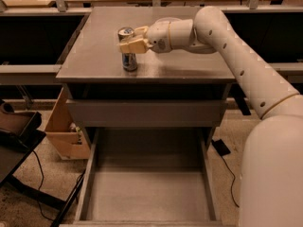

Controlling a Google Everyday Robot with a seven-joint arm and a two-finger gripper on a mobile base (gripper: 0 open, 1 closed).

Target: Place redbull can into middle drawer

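Note:
The redbull can (128, 60) stands upright on the grey cabinet top (94, 46), near its front middle. My gripper (134, 39) reaches in from the right at the can's upper half. It is closed, with one cream finger (131, 47) in front of the can and the other behind it, so the can sits between them. The silver can top (125, 31) shows just left of the fingers. The middle drawer (147, 197) is pulled out wide below, its flat grey floor bare.
A closed grey drawer front (147, 112) lies between the cabinet top and the open drawer. A cardboard box (66, 131) stands on the floor at the left, next to a dark chair (14, 131). Cables run on the floor at both sides.

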